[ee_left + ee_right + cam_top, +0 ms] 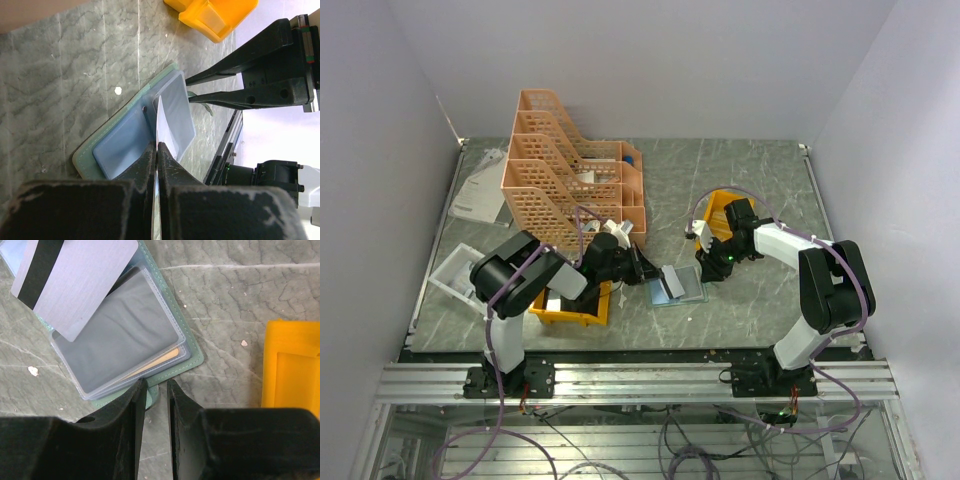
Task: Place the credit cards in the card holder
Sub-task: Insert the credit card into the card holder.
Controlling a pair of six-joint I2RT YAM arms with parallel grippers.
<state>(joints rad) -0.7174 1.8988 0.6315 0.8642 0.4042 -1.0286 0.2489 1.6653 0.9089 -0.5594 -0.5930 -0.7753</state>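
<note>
The grey-green card holder (682, 287) lies open on the table, its clear sleeves up. My left gripper (646, 268) is shut on a pale credit card (161, 120), held edge-on with its far end at the holder's sleeves (120, 142). In the right wrist view that card (82, 282) shows a black stripe and lies over the holder's top sleeve (125, 335). A tan card (157, 361) sits in a lower sleeve. My right gripper (154, 389) is narrowly open, its tips at the holder's near edge (192, 360), with the snap tab between the fingers.
A peach lattice file rack (565, 165) stands at the back left. One orange-yellow bin (575, 305) sits under the left arm, another (720, 212) behind the right gripper, close to it in the right wrist view (292, 370). A white tray (450, 275) lies far left.
</note>
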